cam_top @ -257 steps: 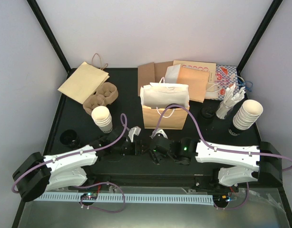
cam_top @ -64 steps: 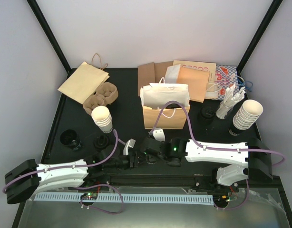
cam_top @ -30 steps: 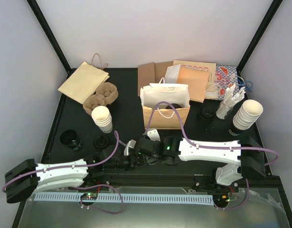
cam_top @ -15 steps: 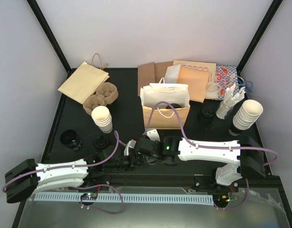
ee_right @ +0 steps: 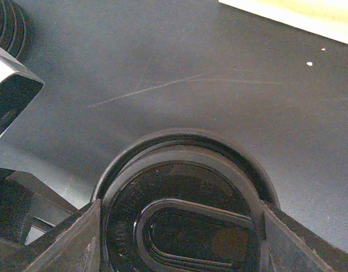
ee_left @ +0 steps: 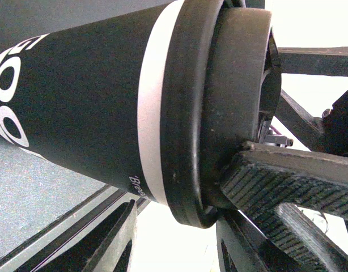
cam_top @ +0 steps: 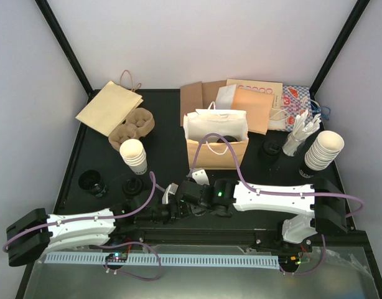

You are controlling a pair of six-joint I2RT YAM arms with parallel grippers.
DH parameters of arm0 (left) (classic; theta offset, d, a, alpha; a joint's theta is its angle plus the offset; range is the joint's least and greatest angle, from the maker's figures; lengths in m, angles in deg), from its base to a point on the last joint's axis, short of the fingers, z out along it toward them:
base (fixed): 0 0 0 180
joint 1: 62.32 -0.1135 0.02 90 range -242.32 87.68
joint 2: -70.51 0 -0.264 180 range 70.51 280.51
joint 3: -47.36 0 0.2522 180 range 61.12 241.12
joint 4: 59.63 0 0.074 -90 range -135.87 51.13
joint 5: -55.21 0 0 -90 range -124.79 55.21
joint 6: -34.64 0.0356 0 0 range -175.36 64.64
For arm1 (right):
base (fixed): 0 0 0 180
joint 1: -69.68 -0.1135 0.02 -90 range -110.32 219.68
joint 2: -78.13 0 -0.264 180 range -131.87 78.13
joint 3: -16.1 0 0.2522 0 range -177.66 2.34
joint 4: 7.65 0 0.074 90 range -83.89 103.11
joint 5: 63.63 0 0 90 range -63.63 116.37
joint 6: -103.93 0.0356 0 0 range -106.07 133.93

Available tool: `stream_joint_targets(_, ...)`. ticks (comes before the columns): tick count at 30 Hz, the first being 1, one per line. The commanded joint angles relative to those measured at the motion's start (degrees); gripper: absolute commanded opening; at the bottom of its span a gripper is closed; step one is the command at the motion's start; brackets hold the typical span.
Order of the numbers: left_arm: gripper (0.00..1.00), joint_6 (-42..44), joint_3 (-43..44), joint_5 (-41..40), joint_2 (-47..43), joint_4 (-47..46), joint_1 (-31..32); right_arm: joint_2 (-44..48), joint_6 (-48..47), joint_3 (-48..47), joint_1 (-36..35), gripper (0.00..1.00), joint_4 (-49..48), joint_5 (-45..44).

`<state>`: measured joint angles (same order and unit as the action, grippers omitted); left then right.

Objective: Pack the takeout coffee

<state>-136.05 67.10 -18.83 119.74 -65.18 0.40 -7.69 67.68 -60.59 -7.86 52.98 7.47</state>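
Left gripper (cam_top: pixel 171 210): positioned at the near middle of the table (cam_top: pixel 160 162), jaws part shut across the edge of the cup's lid rim. Cup: dark printed wall, white band under the rim, black lid (ee_left: pixel 236 102) seated. It is outside the bag; whether it rests on the table cannot be told. Right gripper (ee_right: pixel 184 241): just right of the left one, fingers against opposite sides of the lid rim, pinching it. Bag (cam_top: pixel 216 159): upright, open, behind both grippers.

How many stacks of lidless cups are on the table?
2. Left stack by the pulp carrier; right stack far right. Others could hide behind the bags.
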Motion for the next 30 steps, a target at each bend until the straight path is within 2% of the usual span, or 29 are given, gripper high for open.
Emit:
stream_joint_targets(1, 0.39, 0.17, -1.67, -6.65, 3.36, 13.07, -0.58, -9.24, -1.97, 7.81, -0.86, 0.63, 2.44, 12.10)
stream_joint_targets(7, 0.39, 1.10, -1.46, -6.17, 3.62, 12.36, -0.58, -9.03, -2.01, 7.34, -0.84, 0.63, 3.14, 11.50)
stream_joint_targets(10, 0.45, 3.79, 0.26, -5.35, 1.83, 13.18, -0.58, -7.75, -2.07, 5.60, -0.76, 0.63, 5.45, 9.01)
stream_joint_targets(16, 0.60, 10.07, 3.97, -7.12, -7.50, 20.80, -1.61, -4.89, -2.22, 3.79, 1.52, 0.63, 9.85, 3.99)
stream_joint_targets(22, 0.74, 17.06, 11.15, -9.16, -16.52, 37.35, -3.23, 0.03, -3.60, 4.18, 4.21, 0.63, 11.83, 1.40)
stream_joint_targets(30, 0.76, 23.35, 17.26, -4.79, -17.49, 44.23, -10.57, 5.17, -5.10, 3.41, 4.99, 0.63, 14.03, 0.30)
